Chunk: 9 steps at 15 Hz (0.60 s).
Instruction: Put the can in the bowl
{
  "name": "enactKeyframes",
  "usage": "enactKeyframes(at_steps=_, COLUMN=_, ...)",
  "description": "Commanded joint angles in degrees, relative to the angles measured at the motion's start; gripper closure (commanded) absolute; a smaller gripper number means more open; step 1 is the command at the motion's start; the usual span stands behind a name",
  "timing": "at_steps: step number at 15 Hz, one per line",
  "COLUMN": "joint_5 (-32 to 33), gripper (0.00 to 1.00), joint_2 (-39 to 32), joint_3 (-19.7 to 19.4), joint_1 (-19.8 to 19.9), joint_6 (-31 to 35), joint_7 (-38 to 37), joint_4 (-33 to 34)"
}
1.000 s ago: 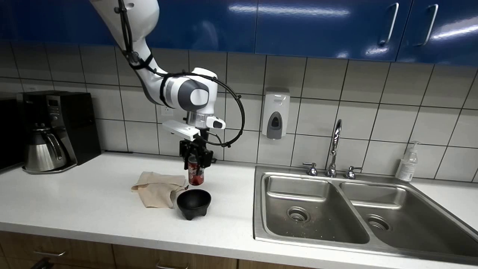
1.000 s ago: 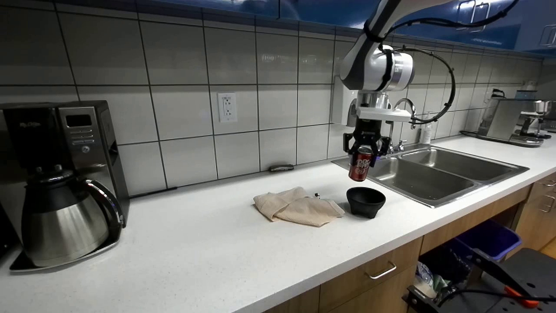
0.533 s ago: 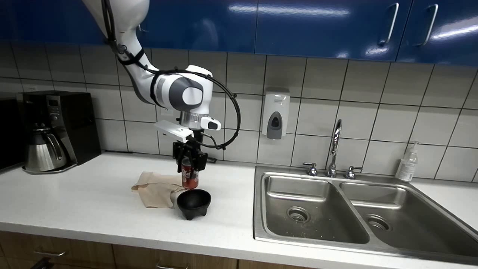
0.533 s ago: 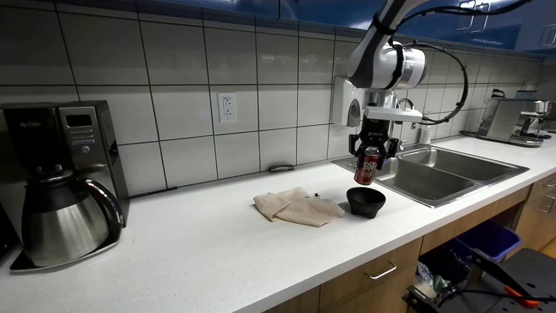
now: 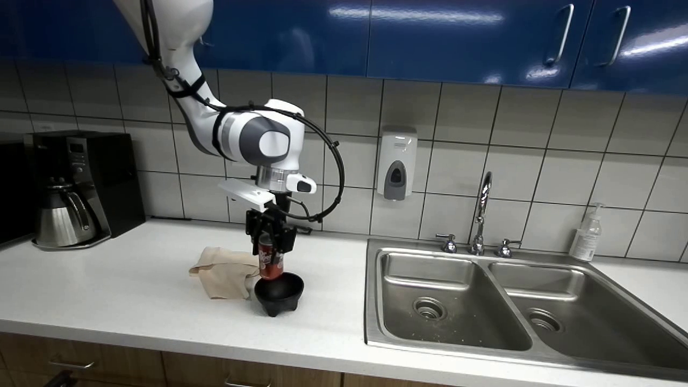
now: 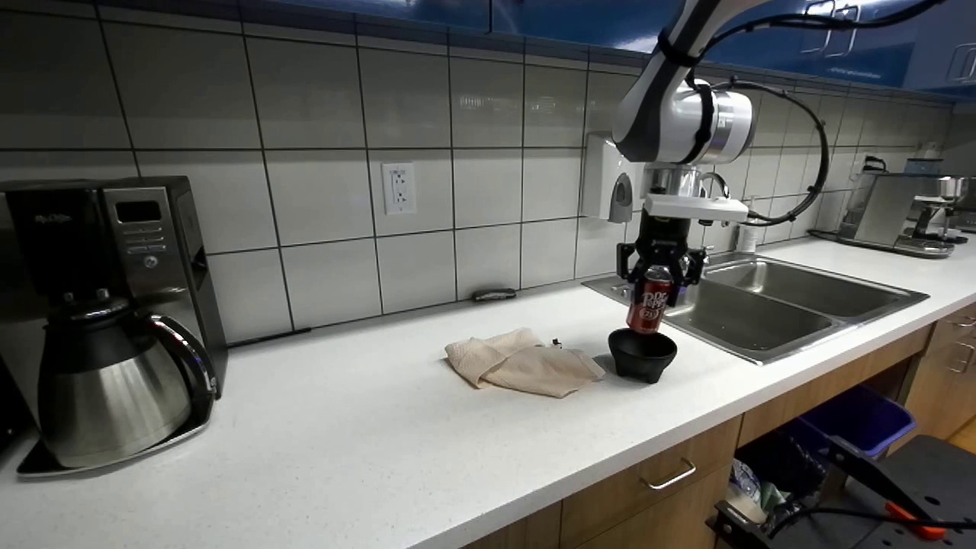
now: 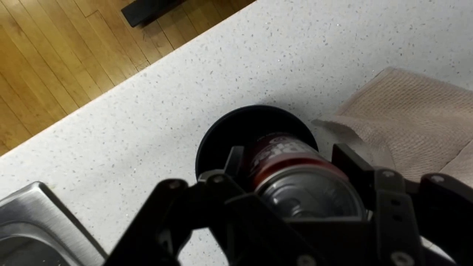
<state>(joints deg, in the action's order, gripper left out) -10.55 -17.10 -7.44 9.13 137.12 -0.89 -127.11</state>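
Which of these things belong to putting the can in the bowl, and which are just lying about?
For the job:
red can, held in the gripper
black bowl

Just around:
beige cloth, beside the bowl
coffee maker
sink
pump bottle
wall dispenser

Both exterior views face the same tiled wall (image 6: 316, 194); the wrist view looks closely down on the bowl (image 7: 236, 127)
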Motion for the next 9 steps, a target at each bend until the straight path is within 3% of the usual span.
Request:
enactKeyframes(at_steps=1, joint_5=1.06, gripper=0.62, joint_2=1.41, joint_3=-0.22, joint_1=0.11, joint_6=0.92, joint_7=-0.01, joint_4=-1.3)
enactKeyframes(at_steps=9, joint_5=0.97, gripper=0.62, joint_2=-0.67, joint_3=-0.43, joint_1=0.22, joint_6=1.26, joint_7=-0.26, joint_4=-0.69)
